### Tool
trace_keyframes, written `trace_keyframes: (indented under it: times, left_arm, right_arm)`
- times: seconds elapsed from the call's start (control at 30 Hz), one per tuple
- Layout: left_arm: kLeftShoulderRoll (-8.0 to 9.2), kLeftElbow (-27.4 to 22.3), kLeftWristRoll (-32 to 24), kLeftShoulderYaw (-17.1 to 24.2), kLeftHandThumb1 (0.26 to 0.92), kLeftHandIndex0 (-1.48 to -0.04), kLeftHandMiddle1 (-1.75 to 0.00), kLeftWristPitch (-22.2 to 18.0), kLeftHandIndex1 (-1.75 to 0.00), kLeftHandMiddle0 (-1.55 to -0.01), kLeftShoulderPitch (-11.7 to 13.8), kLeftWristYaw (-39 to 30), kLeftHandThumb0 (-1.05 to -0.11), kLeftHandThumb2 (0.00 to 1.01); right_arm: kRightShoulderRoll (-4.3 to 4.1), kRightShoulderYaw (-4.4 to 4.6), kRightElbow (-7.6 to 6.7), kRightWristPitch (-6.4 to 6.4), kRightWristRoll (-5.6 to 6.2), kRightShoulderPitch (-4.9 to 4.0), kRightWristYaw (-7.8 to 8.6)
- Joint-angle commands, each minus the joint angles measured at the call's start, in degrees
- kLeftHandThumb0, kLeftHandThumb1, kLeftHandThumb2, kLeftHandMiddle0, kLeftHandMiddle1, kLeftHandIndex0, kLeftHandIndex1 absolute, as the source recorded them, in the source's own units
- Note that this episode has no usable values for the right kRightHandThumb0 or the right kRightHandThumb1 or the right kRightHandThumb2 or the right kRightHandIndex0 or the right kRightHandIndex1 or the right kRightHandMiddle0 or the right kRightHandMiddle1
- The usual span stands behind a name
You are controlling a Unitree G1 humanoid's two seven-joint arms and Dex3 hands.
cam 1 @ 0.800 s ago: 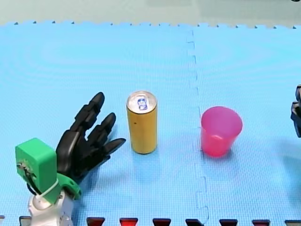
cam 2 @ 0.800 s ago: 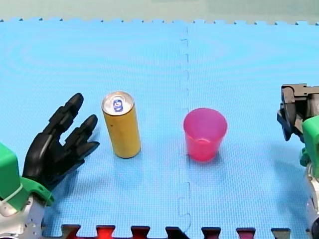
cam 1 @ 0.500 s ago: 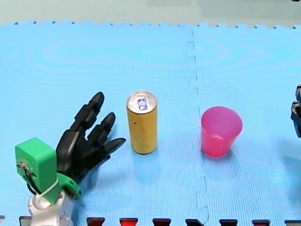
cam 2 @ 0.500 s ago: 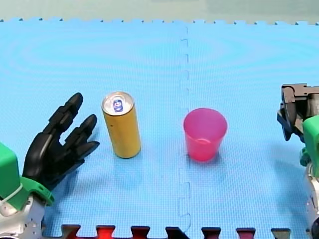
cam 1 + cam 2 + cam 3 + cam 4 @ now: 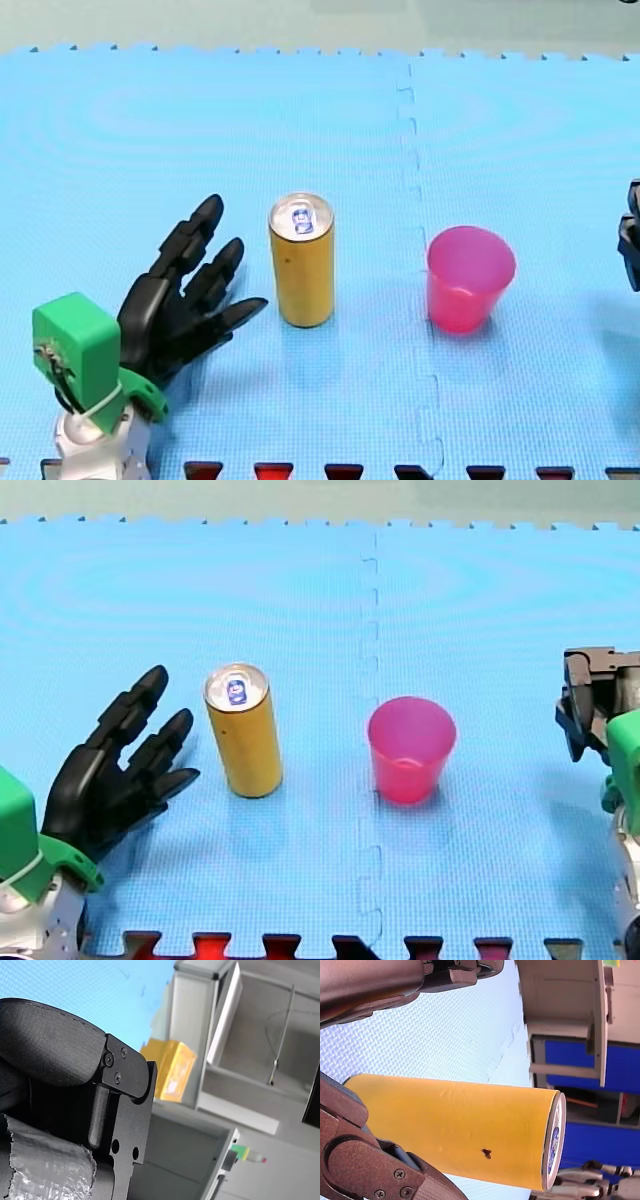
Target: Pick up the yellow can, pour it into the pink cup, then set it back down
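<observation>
Head views showed my left hand point(image 5: 185, 290) low on the left side of the blue foam mat point(image 5: 300, 120). It was released and held nothing, and it pointed up and to the right toward the can point(image 5: 303, 262). A thin strip of mat showed between the nearest fingertip and the can's side, so I was just beside it and not touching. A green block point(image 5: 75, 350) sat on that wrist.

The can stood upright on the mat, yellow with a silver top and its tab facing up. It was left of the seam point(image 5: 415, 180) where two mat pieces joined. The cup point(image 5: 468, 278), pink and upright with its mouth open to the top, stood on the other side of that seam, well apart from the can.

My right hand point(image 5: 590, 705) was at the far right edge of the mat, apart from the cup and touching neither thing. I could not tell whether it was clenched or released.

Second wrist view had the can point(image 5: 455, 1130) very close, lying across the picture, with dark fingers point(image 5: 365, 1175) on either side of it. I could not tell from there whether any of them touched it. First wrist view showed a black part of a hand point(image 5: 60, 1045) with mat and a yellow box point(image 5: 170, 1070) behind it.
</observation>
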Motion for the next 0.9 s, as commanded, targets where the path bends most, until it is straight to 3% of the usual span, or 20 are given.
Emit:
trace_keyframes:
  times: [0.0, 0.3, 0.6, 0.87]
  left_arm:
    - [1.03, 0.5, 0.7, -0.4, 0.646, -0.09, 0.00, -0.8, 0.00, -0.12, -0.7, -0.4, -0.710, 0.00]
    - [3.35, 1.3, 2.9, -1.9, 0.656, -0.09, 0.00, -2.2, 0.00, -0.11, -3.0, -1.6, -0.754, 0.00]
    - [3.78, 1.7, 3.5, -2.6, 0.664, -0.09, 0.00, -3.5, 0.00, -0.11, -3.8, -2.1, -0.754, 0.00]
    - [3.75, 2.8, 3.9, -2.8, 0.672, -0.09, -0.01, -3.2, 0.00, -0.13, -4.9, -1.9, -0.777, 0.00]
  right_arm:
    - [-0.07, -0.08, -0.08, 0.17, 0.21, -0.05, -0.08]
    - [-0.29, -0.30, 0.12, 0.04, 0.48, -0.02, 0.40]
    - [-0.39, -0.23, -0.24, -0.14, 0.34, 0.16, 0.46]
    - [-0.73, -0.68, -0.19, -0.52, 0.97, 0.20, 1.39]
